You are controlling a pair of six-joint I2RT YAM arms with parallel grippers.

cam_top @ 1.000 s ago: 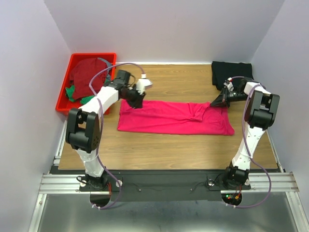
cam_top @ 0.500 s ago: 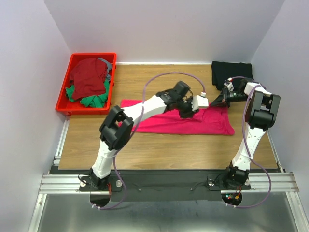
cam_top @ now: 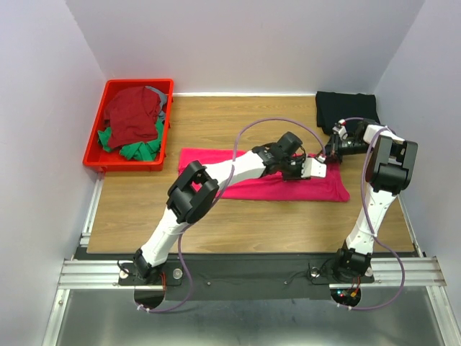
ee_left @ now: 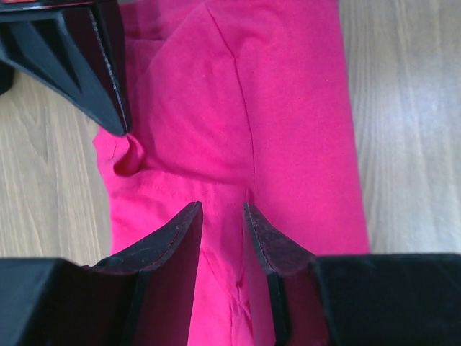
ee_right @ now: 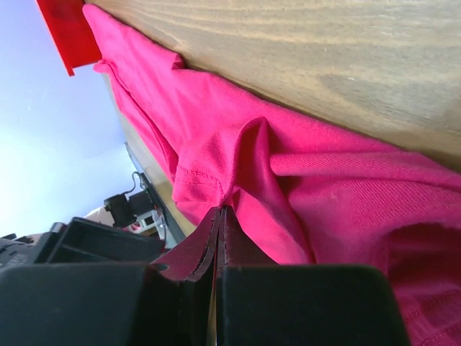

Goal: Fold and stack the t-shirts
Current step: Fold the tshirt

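Note:
A bright pink t-shirt (cam_top: 259, 176) lies folded into a long band across the middle of the table. My left gripper (cam_top: 315, 165) has reached over to its right end and is open just above the cloth (ee_left: 288, 108), with a crease running between its fingers (ee_left: 180, 234). My right gripper (cam_top: 330, 150) is shut on a pinched fold at the shirt's back edge, near its right end (ee_right: 238, 166), and its fingers (ee_left: 79, 58) also show in the left wrist view. A black t-shirt (cam_top: 344, 108) lies folded at the back right corner.
A red plastic bin (cam_top: 94, 148) stands at the back left with a dark red shirt (cam_top: 133, 112) and a green one (cam_top: 140, 150) in it. Walls close in the table on three sides. Bare wood shows in front of the pink shirt (cam_top: 252, 223).
My left arm swung from the shirt's left end, beside the bin, across to its right end, and its jaws widened. The right gripper kept its pinch in the same place.

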